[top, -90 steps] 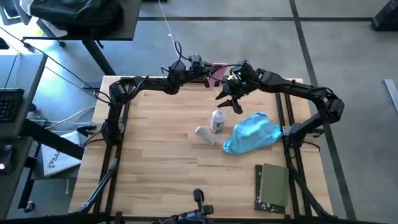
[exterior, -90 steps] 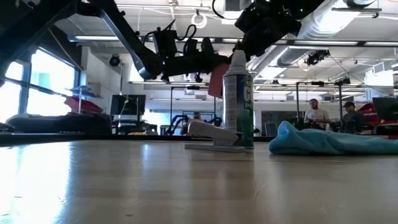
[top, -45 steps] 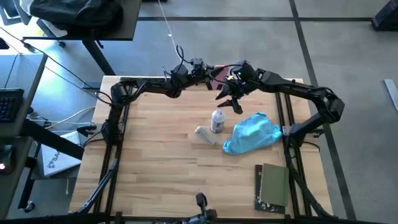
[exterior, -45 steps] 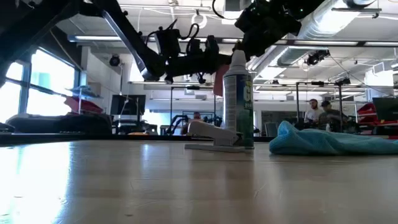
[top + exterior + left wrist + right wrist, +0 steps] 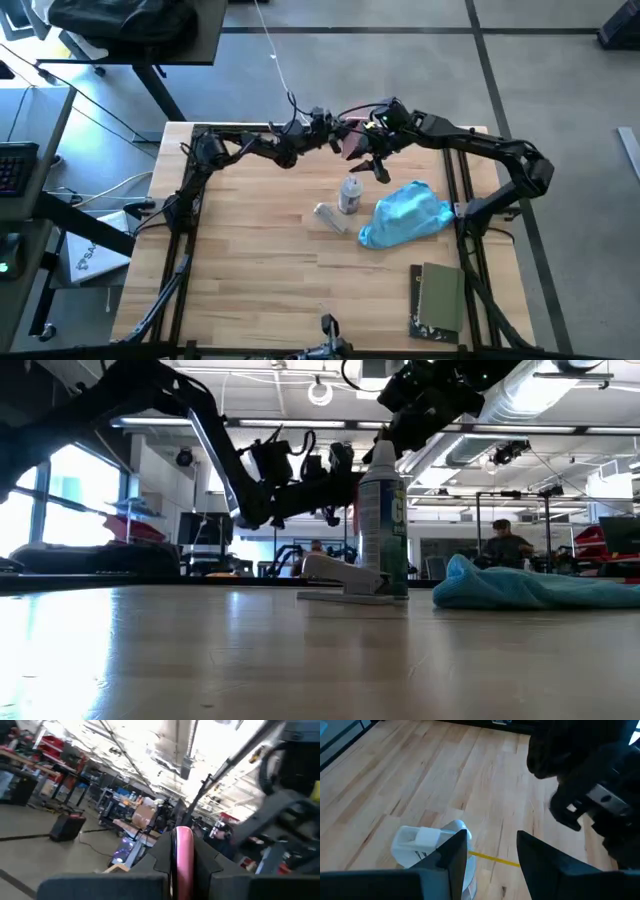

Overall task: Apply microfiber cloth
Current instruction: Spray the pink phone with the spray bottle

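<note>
Hovering above the small spray bottle (image 5: 349,194), our right gripper (image 5: 375,165) hangs with its fingers released and spread, a thin yellow strip between them; from the right wrist we look past them down onto the bottle's white cap. Our left gripper (image 5: 345,135) is raised over the far side of the worktop (image 5: 250,250), close beside the right one, its fingers clenched on a flat pink thing (image 5: 183,855) that stands upright between them in the left wrist view. We see the microfiber cloth (image 5: 404,214) lying crumpled in loose folds on the worktop, just to the right of the bottle and touched by neither gripper; from table height it shows as a low turquoise heap (image 5: 535,587). A pale grey oblong thing (image 5: 329,217) rests on the wood just beside the bottle, on the side away from the cloth. A dark olive-green book (image 5: 439,298) lies flat near the worktop's near right corner, well apart from the cloth.
</note>
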### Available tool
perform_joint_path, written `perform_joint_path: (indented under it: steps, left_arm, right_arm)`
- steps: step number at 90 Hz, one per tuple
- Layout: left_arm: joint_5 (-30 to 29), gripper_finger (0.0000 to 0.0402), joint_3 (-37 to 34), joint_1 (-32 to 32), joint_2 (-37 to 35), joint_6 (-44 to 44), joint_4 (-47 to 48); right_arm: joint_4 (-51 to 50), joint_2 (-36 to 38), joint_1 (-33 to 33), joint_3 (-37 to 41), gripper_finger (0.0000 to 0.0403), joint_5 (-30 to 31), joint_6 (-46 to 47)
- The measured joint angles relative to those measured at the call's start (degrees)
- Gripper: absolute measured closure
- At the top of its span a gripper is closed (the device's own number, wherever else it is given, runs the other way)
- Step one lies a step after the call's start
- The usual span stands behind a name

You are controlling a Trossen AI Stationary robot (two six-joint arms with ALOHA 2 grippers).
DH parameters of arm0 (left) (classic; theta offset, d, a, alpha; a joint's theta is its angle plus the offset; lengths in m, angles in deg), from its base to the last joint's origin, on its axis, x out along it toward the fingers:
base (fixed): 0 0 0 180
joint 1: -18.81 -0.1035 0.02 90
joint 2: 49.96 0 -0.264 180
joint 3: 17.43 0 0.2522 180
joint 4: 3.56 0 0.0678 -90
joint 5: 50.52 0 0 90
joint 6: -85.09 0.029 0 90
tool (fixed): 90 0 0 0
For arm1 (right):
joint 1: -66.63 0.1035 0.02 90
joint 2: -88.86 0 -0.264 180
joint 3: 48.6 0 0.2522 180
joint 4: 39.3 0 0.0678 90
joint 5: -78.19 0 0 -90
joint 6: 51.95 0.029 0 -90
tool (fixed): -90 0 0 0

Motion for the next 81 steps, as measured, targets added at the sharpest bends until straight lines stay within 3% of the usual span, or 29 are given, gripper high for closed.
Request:
perform_joint_path:
  steps: [55, 81]
  left_arm:
    - [-0.3, 0.0392, 0.0, -6.0, -0.2, -10.0, -8.8]
    - [-3.9, 0.0392, 0.0, -4.9, -0.3, -6.6, -5.8]
  right_arm:
    - [-0.1, 0.0, 0.0, 0.0, 0.0261, 0.0, 0.4]
    - [0.0, 0.0, 0.0, 0.0, 0.0261, 0.0, 0.5]
